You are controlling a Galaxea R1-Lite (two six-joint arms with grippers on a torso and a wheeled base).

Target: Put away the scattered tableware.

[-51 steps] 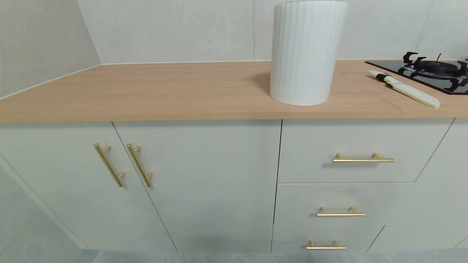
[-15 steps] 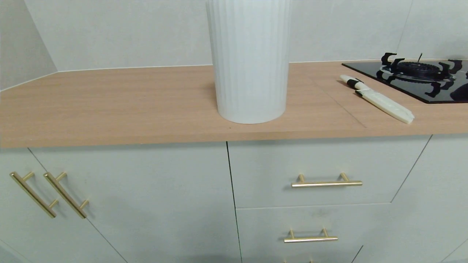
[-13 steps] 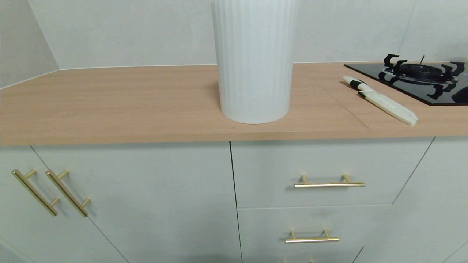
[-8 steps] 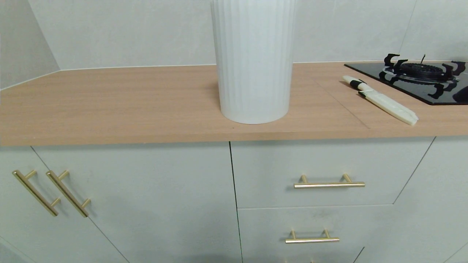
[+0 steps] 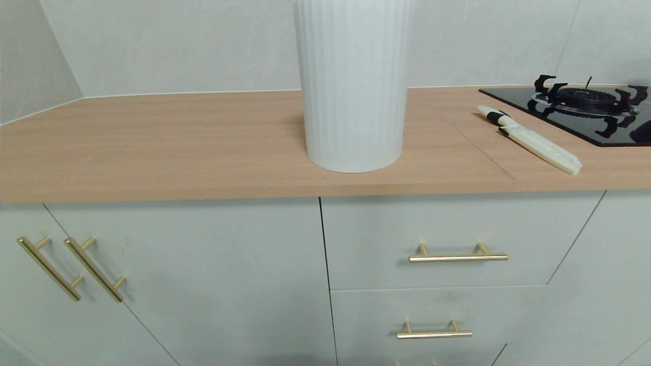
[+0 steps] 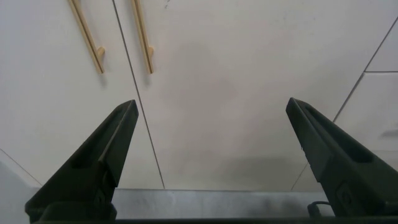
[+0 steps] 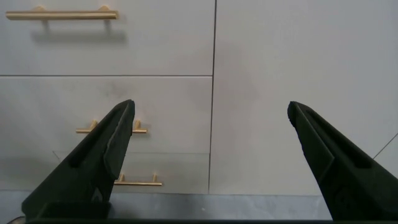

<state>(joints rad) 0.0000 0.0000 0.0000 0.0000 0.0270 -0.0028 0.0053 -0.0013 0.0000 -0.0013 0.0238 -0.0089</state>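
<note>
A cream-bladed knife with a black-and-white handle [image 5: 530,140] lies on the wooden countertop [image 5: 152,147], right of a tall white ribbed container [image 5: 352,81] that stands near the counter's front edge. My left gripper [image 6: 211,118] hangs low in front of the white cabinet doors [image 6: 205,81], open and holding nothing. My right gripper [image 7: 211,118] is also low, facing the drawer fronts [image 7: 106,50], open and holding nothing.
A black gas hob [image 5: 585,104] sits at the counter's far right, just behind the knife. Below the counter are two doors with gold handles [image 5: 71,269] on the left and drawers with gold handles [image 5: 457,256] on the right. The counter's left half is bare wood.
The head view shifted right and closer over the earlier frames, then settled; nothing on the counter has moved in the last half second.
</note>
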